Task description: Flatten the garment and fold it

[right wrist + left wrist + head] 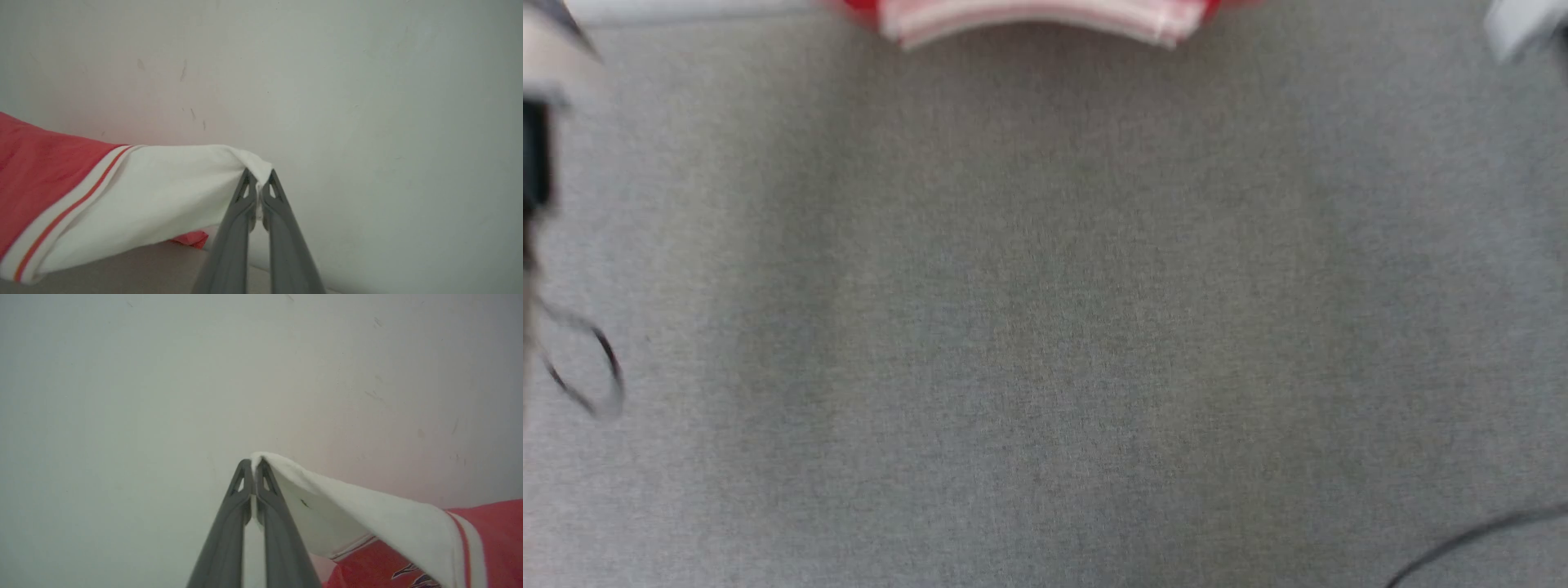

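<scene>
The garment is a red jersey with white sleeves, and just its striped collar edge peeks in at the top of the blurred head view. In the left wrist view my left gripper is shut on the tip of a white sleeve, which stretches off to the right toward the red body. In the right wrist view my right gripper is shut on the other white sleeve, which runs left to the red body. The garment hangs stretched between the two grippers, in front of a pale wall.
A grey fabric-covered table spreads below me. A loose black cable hangs at the left and another cable crosses the lower right corner. A pale arm part shows at the top right.
</scene>
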